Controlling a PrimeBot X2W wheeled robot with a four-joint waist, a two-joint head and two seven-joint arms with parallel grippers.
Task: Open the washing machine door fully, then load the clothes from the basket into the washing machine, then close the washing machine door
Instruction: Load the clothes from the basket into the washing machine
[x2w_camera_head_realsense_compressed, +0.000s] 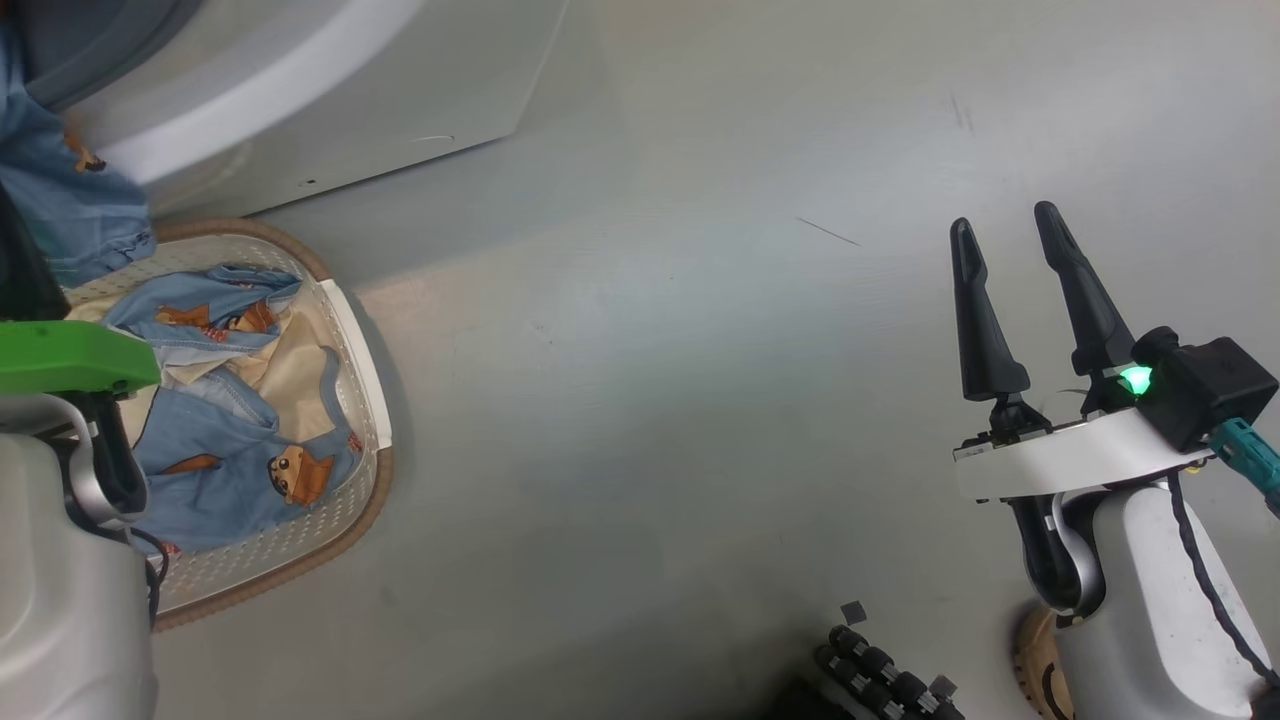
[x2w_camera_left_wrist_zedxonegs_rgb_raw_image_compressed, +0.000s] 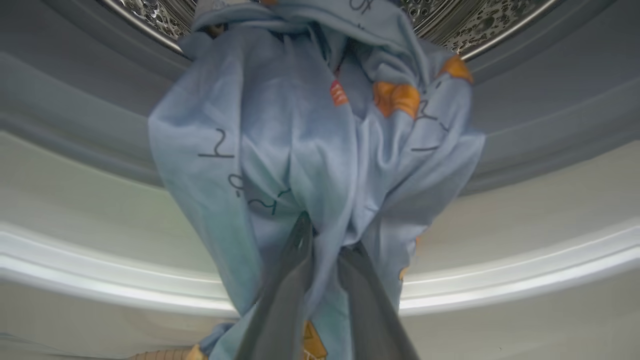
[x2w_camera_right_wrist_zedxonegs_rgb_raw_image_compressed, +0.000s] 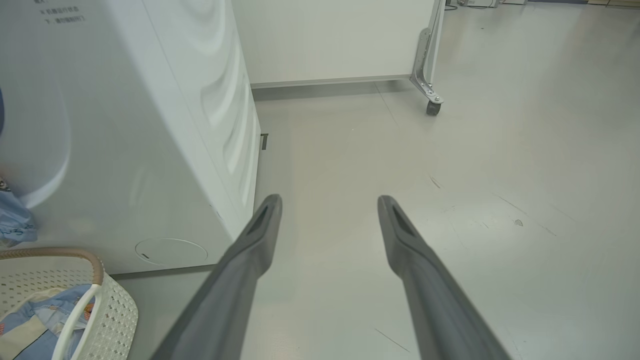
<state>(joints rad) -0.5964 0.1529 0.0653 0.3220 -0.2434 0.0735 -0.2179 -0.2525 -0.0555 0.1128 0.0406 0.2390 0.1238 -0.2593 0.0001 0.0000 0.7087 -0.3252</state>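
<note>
Garment side first, at far left: blue garment (x2w_camera_left_wrist_zedxonegs_rgb_raw_image_compressed: 300, 150) w/ orange-brown figures hangs out of the mouth of the washing machine (x2w_camera_head_realsense_compressed: 350, 90). In the left wrist view its upper end reaches the steel drum (x2w_camera_left_wrist_zedxonegs_rgb_raw_image_compressed: 150, 15) and it drapes over the grey gasket (x2w_camera_left_wrist_zedxonegs_rgb_raw_image_compressed: 75, 100). Left gripper (x2w_camera_left_wrist_zedxonegs_rgb_raw_image_compressed: 327, 235) has its fingers narrow, almost together, and the fabric is pinched between the tips, so it holds this piece. In the head view the lower end of the garment hangs just above the basket (x2w_camera_head_realsense_compressed: 370, 400).

Basket stands on the floor (x2w_camera_head_realsense_compressed: 650, 350) directly in front of the washer, touching or nearly touching its base; I cannot tell which. Inside lie more clothes (x2w_camera_head_realsense_compressed: 220, 440): light blue w/ cartoon figures, and some cream parts. Left arm (x2w_camera_head_realsense_compressed: 60, 560) covers the basket's left part.

Middle of the head view is bare grey floor.

Right gripper (x2w_camera_head_realsense_compressed: 1003, 220) is at the right, well apart from basket and machine. Its fingers are spread wide w/ nothing between them, pointing over the floor. A green light (x2w_camera_head_realsense_compressed: 1135, 378) glows at its base. The right wrist view shows the washer's side panel and a white panel on a caster (x2w_camera_right_wrist_zedxonegs_rgb_raw_image_compressed: 432, 107) further back
</note>
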